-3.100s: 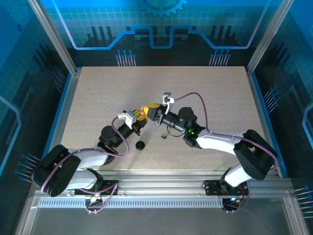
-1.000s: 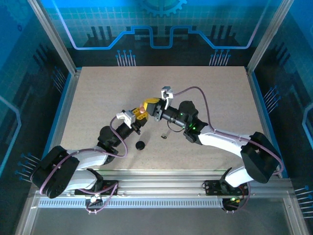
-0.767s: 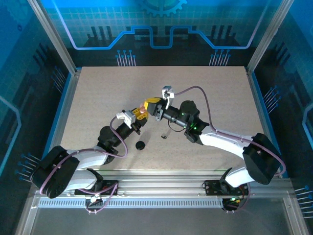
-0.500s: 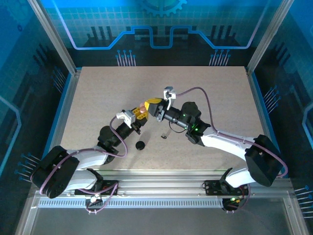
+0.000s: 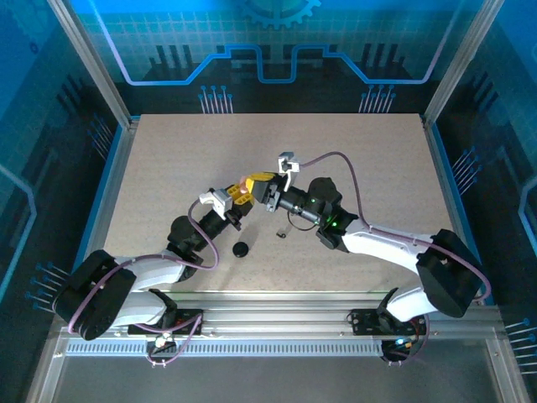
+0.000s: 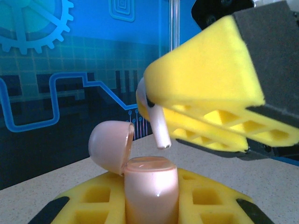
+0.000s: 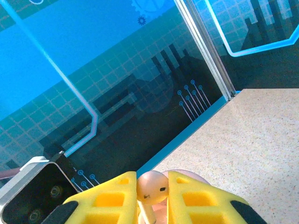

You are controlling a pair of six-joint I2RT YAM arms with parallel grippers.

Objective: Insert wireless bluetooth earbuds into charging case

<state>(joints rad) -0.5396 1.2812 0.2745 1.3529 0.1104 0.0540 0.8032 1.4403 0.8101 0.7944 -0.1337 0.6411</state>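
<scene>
Now: right gripper (image 5: 259,185) pinches pink earbud (image 6: 156,123) just above open case (image 6: 150,186) clamped by left gripper (image 5: 236,196); lower stem-first, centred.

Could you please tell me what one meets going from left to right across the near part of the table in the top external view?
Left arm's elbow → black case → small dark piece → right arm's elbow.

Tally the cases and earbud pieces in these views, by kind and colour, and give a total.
Pink charging case: 1
Pink earbud: 1
Black round case: 1
Small dark piece, too small to identify: 1
Total: 4
</scene>
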